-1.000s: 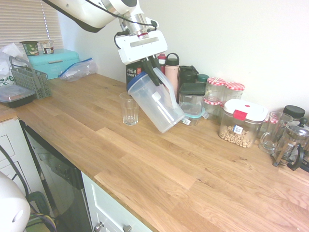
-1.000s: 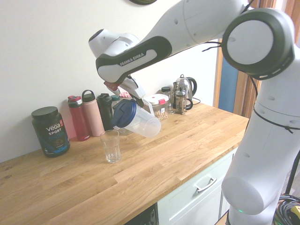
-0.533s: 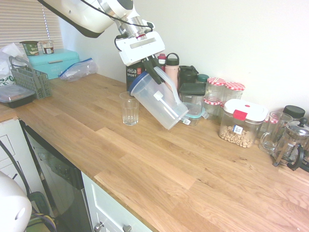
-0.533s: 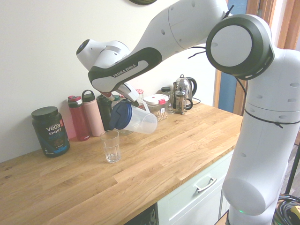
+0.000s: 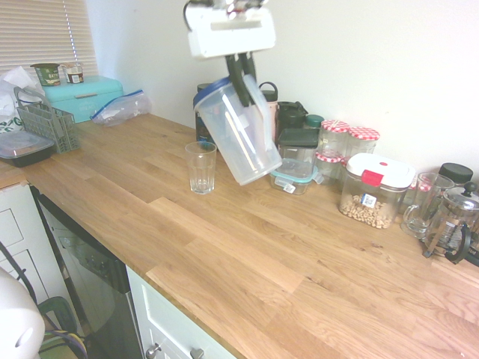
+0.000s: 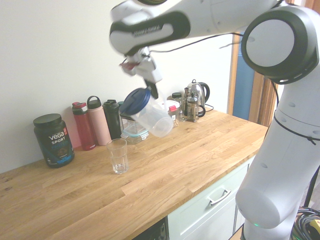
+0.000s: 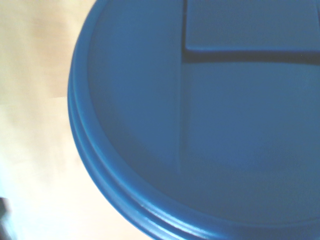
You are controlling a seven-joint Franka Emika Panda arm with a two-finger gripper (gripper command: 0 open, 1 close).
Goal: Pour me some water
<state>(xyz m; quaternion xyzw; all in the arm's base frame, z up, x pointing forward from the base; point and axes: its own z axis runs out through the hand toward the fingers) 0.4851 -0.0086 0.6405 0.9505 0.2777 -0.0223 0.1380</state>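
My gripper (image 5: pixel 243 88) is shut on the handle of a clear plastic pitcher (image 5: pixel 239 138) with a blue lid, and holds it in the air, tilted with the lid end up and to the left. The pitcher (image 6: pixel 151 115) hangs above and just right of a clear drinking glass (image 5: pixel 200 167) that stands upright on the wooden counter (image 5: pixel 247 247). In the second exterior view the glass (image 6: pixel 118 155) is below and left of the pitcher, and the gripper (image 6: pixel 150 84) sits above the lid. The wrist view is filled by the blue lid (image 7: pixel 210 125). I cannot tell whether either vessel holds water.
Along the wall stand a Vega tub (image 6: pixel 54 139), several bottles (image 6: pixel 98 120), jars (image 5: pixel 348 146), a nut container (image 5: pixel 372 191), a French press (image 5: pixel 451 221) and a kettle (image 6: pixel 197 97). A teal box (image 5: pixel 82 96), a grey rack (image 5: pixel 49 123) and a plastic bag (image 5: pixel 120 107) sit at the far left.
The arm has risen and carried the pitcher up and away from the glass. The pitcher has turned from steeply tipped toward the glass to more upright.
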